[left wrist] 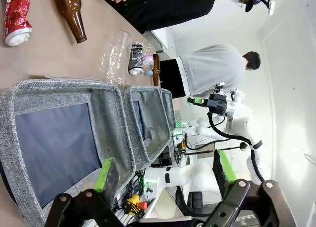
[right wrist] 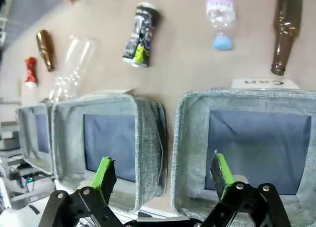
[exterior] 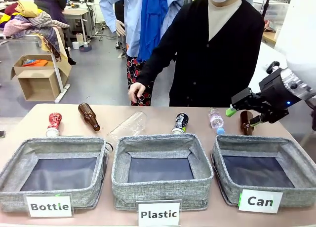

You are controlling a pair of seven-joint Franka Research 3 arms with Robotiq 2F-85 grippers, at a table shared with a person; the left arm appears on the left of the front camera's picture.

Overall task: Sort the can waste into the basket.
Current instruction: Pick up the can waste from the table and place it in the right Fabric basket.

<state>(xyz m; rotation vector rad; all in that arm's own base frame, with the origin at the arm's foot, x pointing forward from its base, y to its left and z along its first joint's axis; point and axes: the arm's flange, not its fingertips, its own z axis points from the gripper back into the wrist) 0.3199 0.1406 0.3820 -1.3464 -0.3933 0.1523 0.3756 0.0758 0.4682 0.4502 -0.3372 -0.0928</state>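
Observation:
The black can [exterior: 180, 123] lies on the table beyond the middle bin; it also shows as the black can [right wrist: 140, 34] and the black can [left wrist: 136, 59]. The red can [exterior: 53, 124] lies far left behind the "Bottle" bin, also seen as the red can [left wrist: 16, 15] and the red can [right wrist: 30, 70]. The "Can" basket [exterior: 223, 147] stands at the right with nothing in it. My right gripper [exterior: 243, 116] hovers open over its far edge, and the basket [right wrist: 192, 148] lies below my right gripper [right wrist: 163, 171]. My left gripper [left wrist: 164, 170] is open and holds nothing.
The "Bottle" bin [exterior: 15, 158] and "Plastic" bin [exterior: 118, 163] stand left of the basket. Two brown bottles [exterior: 89, 116] [exterior: 246, 122], a clear bottle [exterior: 126, 129] and a small plastic bottle [exterior: 216, 120] lie among the cans. The person's hand [exterior: 136, 91] hangs at the far edge.

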